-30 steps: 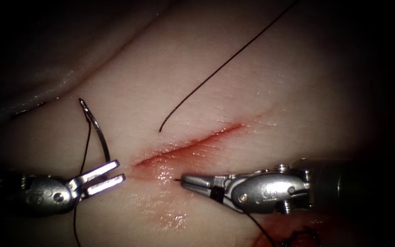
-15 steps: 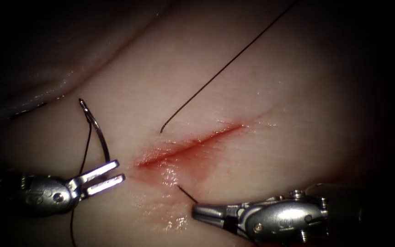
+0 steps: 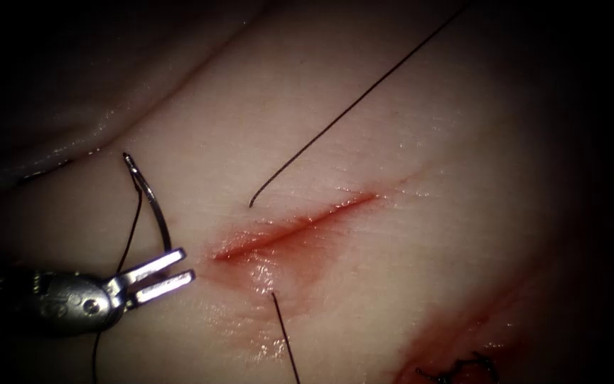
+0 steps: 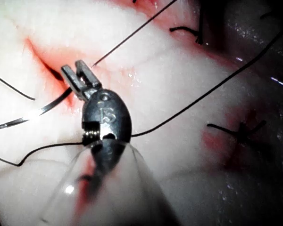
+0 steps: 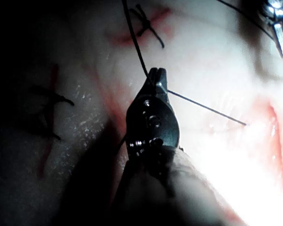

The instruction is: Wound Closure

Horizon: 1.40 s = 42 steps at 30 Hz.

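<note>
The cut (image 3: 293,226) runs slantwise across the tissue (image 3: 428,178), wet with red fluid. My left tool (image 3: 186,264) stays left of the cut's near end, shut on the curved needle (image 3: 152,203) near its tip. The needle stands up free of the tissue, with thread trailing from its tail. Thread (image 3: 349,107) enters the tissue beyond the cut and comes out on the near side as a taut strand (image 3: 286,338). In the right wrist view my right tool (image 5: 156,71) is shut on that strand (image 5: 207,109). The left wrist view shows the left tool (image 4: 73,68) with the needle (image 4: 37,110).
A dark knotted stitch (image 3: 456,370) with red fluid lies at the near right; more tied stitches (image 5: 148,21) (image 4: 240,132) are in the wrist views. Slack thread (image 4: 198,101) loops over the tissue. The left tool's jaws (image 5: 278,28) appear in the right wrist view.
My right tool has drawn back downward and out of the endoscope view, pulling thread out of the tissue on the near side of the cut. The left tool and needle have stayed put.
</note>
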### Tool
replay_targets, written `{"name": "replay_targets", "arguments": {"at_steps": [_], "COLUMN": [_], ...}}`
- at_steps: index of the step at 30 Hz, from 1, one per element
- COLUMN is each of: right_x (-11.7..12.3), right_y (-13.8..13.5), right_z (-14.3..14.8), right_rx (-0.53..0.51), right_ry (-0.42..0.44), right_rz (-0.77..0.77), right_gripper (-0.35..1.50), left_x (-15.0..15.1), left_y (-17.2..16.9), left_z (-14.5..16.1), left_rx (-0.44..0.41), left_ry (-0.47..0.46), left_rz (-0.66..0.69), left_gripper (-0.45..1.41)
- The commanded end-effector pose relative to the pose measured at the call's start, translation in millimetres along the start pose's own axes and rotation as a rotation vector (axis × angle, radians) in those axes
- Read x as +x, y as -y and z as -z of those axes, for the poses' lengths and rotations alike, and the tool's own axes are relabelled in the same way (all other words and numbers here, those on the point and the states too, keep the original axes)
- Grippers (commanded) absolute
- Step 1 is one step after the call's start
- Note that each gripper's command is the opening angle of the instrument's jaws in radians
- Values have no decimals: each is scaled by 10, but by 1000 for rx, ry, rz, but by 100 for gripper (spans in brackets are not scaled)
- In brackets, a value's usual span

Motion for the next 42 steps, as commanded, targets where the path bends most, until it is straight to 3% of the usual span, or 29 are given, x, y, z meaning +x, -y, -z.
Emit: {"name": "replay_targets", "arguments": {"at_steps": [1,2,3,4,11,15,21,28,32,34,35,36,37,38,42], "right_x": [-3,-6,-12,-21,-59,-76,-122,-150,-160,-161,-160,-160,-158,-154,-141], "right_y": [-4,-20,-35,-50,-78,-85,-104,-111,-112,-113,-112,-112,-110,-109,-105], "right_z": [-9,-7,-6,-5,-9,-11,-28,-46,-49,-47,-44,-44,-42,-38,-31], "right_rx": [-20,-81,-129,-155,-196,-200,-225,-239,-248,-258,-271,-271,-266,-256,-248], "right_ry": [-13,-26,-20,-10,16,21,48,57,58,47,27,27,13,2,-3], "right_rz": [-10,-25,-32,-34,-34,-29,-13,-31,-36,-40,-38,-38,-37,-46,-23], "right_gripper": [-6,71,106,116,135,135,136,138,128,108,36,36,-16,-35,-35], "left_x": [-6,-6,-6,-6,-6,-6,-6,-7,-7,-7,-7,-7,-7,-6,-6], "left_y": [-7,-7,-7,-7,-7,-7,-7,-7,-7,-7,-7,-7,-7,-8,-8], "left_z": [-4,-4,-4,-4,-4,-4,-4,-4,-4,-4,-4,-4,-4,-4,-4], "left_rx": [-1,-1,-1,-1,-1,-1,-1,-1,-1,-1,-1,-1,-1,0,-1], "left_ry": [1,1,1,1,0,0,0,0,0,0,0,0,0,0,0], "left_rz": [1,1,1,1,1,1,1,1,1,1,1,1,1,1,1], "left_gripper": [-45,-45,-45,-45,-45,-45,-45,-45,-45,-45,-45,-45,-45,-45,-45]}}
